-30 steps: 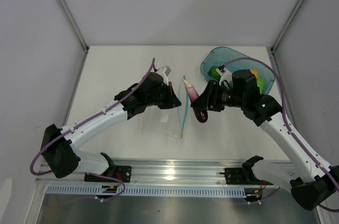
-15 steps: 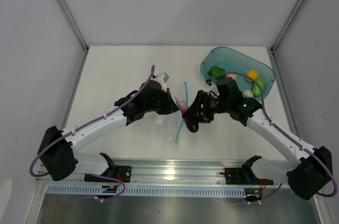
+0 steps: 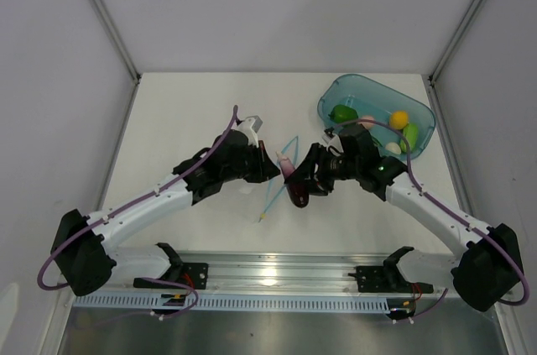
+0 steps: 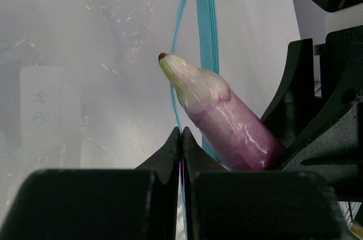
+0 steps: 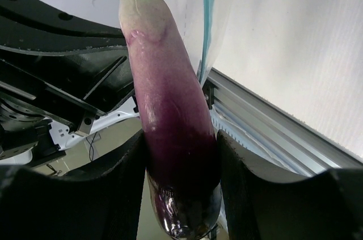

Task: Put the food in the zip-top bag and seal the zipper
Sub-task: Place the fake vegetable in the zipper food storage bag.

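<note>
- The right gripper (image 5: 180,186) clamps its fingers on the dark, thick end of the purple eggplant (image 5: 170,98). The eggplant's pale, green-tipped end points left.
- The left gripper (image 4: 181,138) has its fingers pressed together, pinching the edge of the zip-top bag (image 4: 108,53) right at the zipper (image 4: 205,24).
- The bag is at mid-table (image 3: 185,112) between the two grippers, and its light-blue zipper runs from far to near.
- The eggplant's tip is at the zipper edge; whether it is inside the bag cannot be told.
- At far right, the teal tub (image 3: 334,89) holds the green pepper (image 3: 342,113), the yellow-orange round fruit (image 3: 399,119) and the long green vegetable (image 3: 410,134).
</note>
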Controlling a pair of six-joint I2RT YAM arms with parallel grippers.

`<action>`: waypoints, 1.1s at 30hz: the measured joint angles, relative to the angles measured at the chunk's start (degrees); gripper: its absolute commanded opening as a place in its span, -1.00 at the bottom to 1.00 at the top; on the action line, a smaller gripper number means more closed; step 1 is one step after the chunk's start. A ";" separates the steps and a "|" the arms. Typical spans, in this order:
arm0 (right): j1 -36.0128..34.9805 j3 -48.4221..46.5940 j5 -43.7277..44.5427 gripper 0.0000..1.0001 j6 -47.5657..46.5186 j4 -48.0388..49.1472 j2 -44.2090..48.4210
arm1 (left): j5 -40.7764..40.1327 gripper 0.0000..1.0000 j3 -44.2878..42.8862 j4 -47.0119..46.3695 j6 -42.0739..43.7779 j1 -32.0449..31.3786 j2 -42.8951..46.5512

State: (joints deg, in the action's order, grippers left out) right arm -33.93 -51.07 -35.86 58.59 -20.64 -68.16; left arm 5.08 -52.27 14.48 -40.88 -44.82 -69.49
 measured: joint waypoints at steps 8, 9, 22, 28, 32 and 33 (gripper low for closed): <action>-1.77 -0.04 0.72 -1.00 0.09 -1.62 0.96 | -0.66 -0.99 -0.02 -0.02 0.44 0.00 -0.74; -1.86 -0.04 0.87 -1.00 0.09 -2.16 1.44 | -0.70 -0.99 -0.02 -0.02 0.44 0.00 -1.01; -1.31 3.52 1.70 -1.00 -0.04 -4.35 4.57 | -2.64 -0.99 -0.04 -0.04 0.44 0.00 -1.88; -0.61 4.15 1.57 -1.00 1.75 -3.13 2.27 | -2.32 -0.99 0.48 -1.90 0.72 0.00 -1.29; -0.44 2.86 1.60 -1.00 3.98 -2.16 -0.96 | -1.70 -0.99 2.03 -4.11 0.63 -0.33 -0.46; -0.44 2.14 1.84 -1.00 4.46 -2.08 -1.90 | -1.66 -0.99 2.27 -4.26 0.50 -0.44 -0.46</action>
State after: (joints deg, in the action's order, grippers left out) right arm -34.37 -48.93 -34.02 63.05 -22.72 -70.06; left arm 3.42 -50.00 10.22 -40.38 -45.25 -69.95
